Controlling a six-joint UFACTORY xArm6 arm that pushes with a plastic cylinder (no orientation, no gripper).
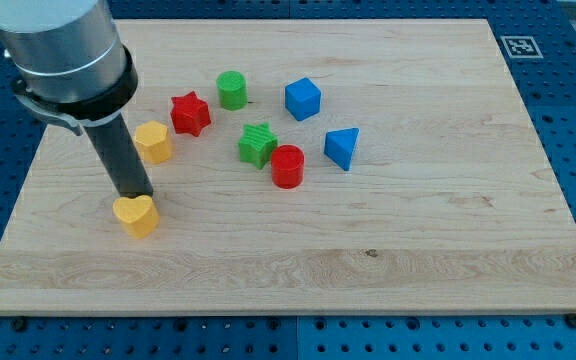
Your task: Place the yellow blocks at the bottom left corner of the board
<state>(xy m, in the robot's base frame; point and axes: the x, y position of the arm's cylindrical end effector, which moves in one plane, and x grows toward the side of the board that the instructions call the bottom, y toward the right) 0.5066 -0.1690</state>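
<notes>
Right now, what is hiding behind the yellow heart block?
My tip stands right behind the yellow heart block, toward the view's top. Farther back sits the other yellow block. The rod covers the board directly behind it.

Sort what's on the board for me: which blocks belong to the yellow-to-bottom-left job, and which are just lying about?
Belong to the job:
yellow heart block, just below my tip
yellow hexagon block, to the tip's upper right
board

Just lying about:
red star block
green cylinder
blue cube
green star block
red cylinder
blue triangular block
</notes>
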